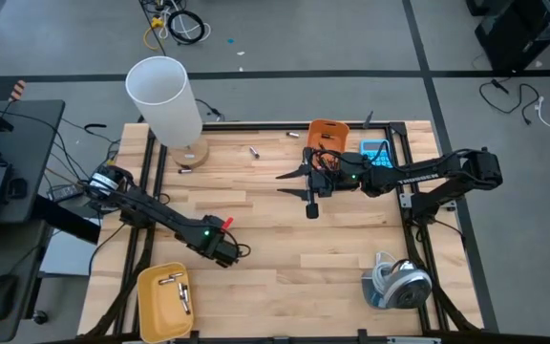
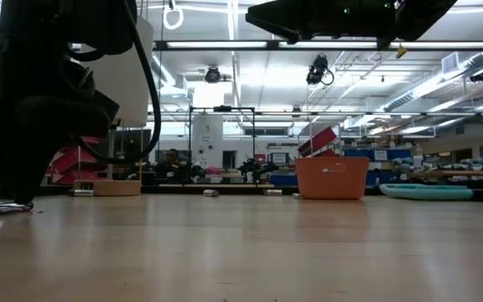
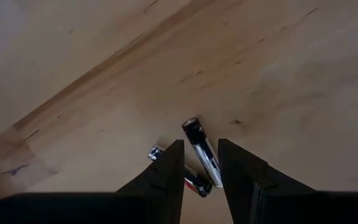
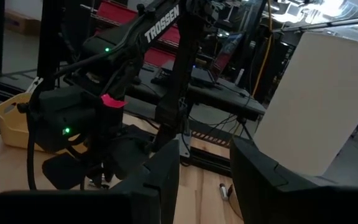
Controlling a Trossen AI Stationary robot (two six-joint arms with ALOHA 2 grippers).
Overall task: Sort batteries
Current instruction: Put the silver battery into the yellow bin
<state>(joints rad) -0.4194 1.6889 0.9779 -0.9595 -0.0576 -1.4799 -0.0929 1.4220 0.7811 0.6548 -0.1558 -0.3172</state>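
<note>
1. Left gripper [image 1: 232, 254], low over the near-left part of the wooden table [image 1: 285, 277]: in the left wrist view its two dark fingers [image 3: 166, 177] stand a little apart and close on nothing; two batteries [image 3: 201, 152] lie on the wood at the fingertips, one in line with the gap, the other partly hidden behind a finger.
2. Right gripper [image 1: 311, 205], raised above the table's middle: fingers apart with nothing between them in the right wrist view; the arm appears to be waiting.
3. Yellow tray [image 1: 164, 301] at the near-left corner holds a few batteries already; an orange bin [image 1: 327, 134] stands at the far edge beside a blue calculator [image 1: 375, 150], and loose batteries [image 1: 254, 151] lie at the far side near the white cylinder [image 1: 165, 100].
4. Risk, as a judgement: the two cells lie close together at an angle, so closing here could catch both, or pinch one off-centre and roll it away; which tray suits which cell cannot be told.
5. View differences: the left wrist and low views show the two cells, only the left wrist view the finger gap. The high view alone places trays and arms. The low view shows the left arm down at table level and the orange bin [image 2: 331, 178].
</note>
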